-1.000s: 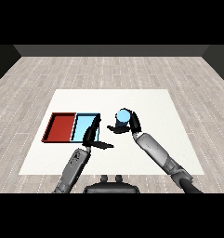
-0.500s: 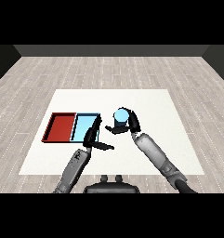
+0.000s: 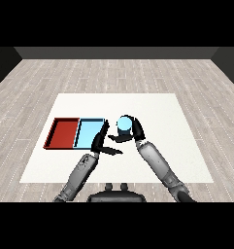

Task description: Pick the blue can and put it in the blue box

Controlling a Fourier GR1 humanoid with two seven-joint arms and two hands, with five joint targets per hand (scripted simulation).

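The right hand (image 3: 133,130) curls its fingers round the blue can (image 3: 124,124), just right of the light blue tray (image 3: 88,133); the left hand (image 3: 102,144) rests with fingers straight and spread over the tabletop (image 3: 162,112)

White table (image 3: 157,104) square-topped, standing on wood-plank floor (image 3: 113,73). Red tray (image 3: 54,134) and light blue tray (image 3: 90,121) flat on table, touching side by side, near left edge, about midway between far and near edges; red one closer to left edge. Whether blue can (image 3: 124,124) rests on table: cannot tell.
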